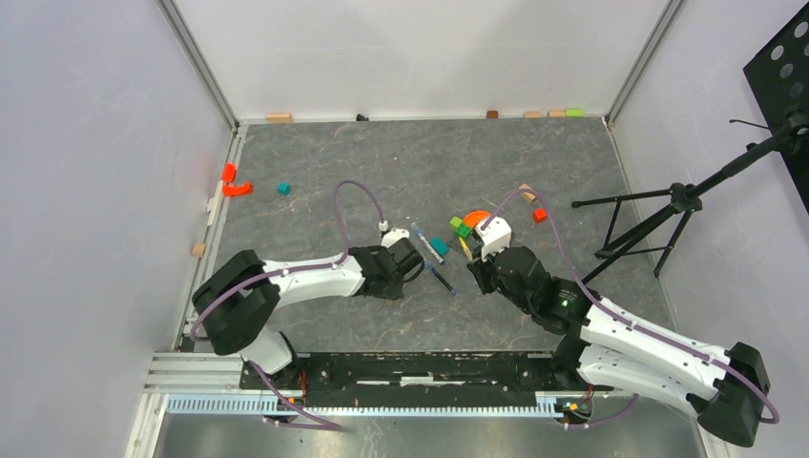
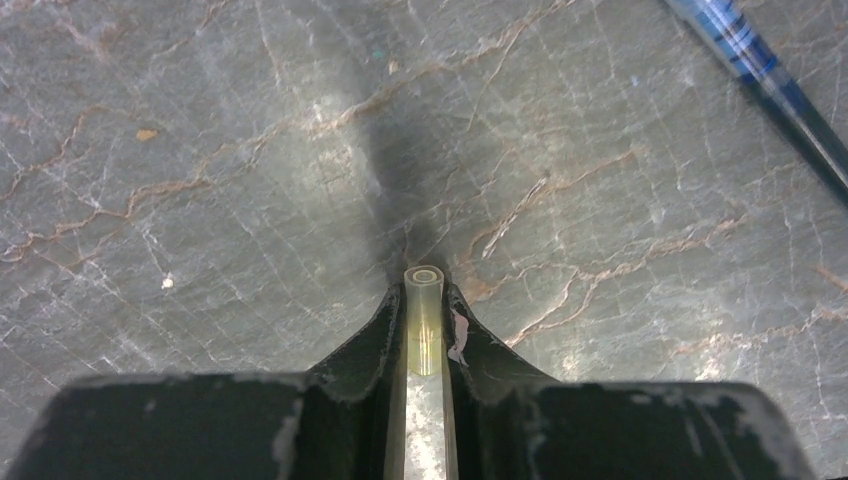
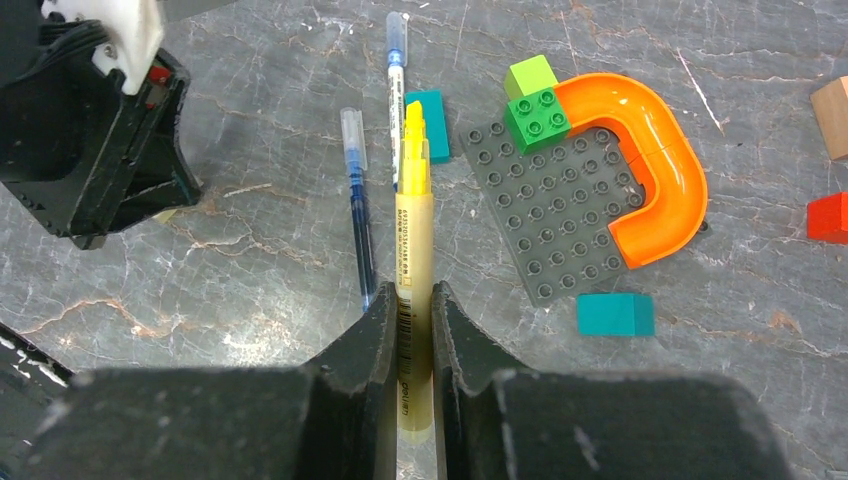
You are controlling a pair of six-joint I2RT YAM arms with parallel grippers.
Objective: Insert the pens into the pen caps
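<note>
yellow pen (image 3: 414,250) pinched between right fingers (image 3: 372,345), pale cap (image 2: 424,325) between left fingers (image 2: 376,340)

Bright, even overhead light. A soft dark shadow falls on the counter (image 2: 620,200) ahead of the left tool (image 2: 425,298). The stone shows a mild sheen.

My work surface is a dark grey slab (image 1: 420,162) with pale brown marble veining, evenly lit. White wall panels (image 1: 420,48) close the far side and the left side, joined by aluminium corner posts (image 1: 196,57). An aluminium rail (image 1: 205,367) runs along the near edge. A black tripod stand (image 1: 658,215) and a black perforated panel (image 1: 782,67) stand beyond the right edge
</note>
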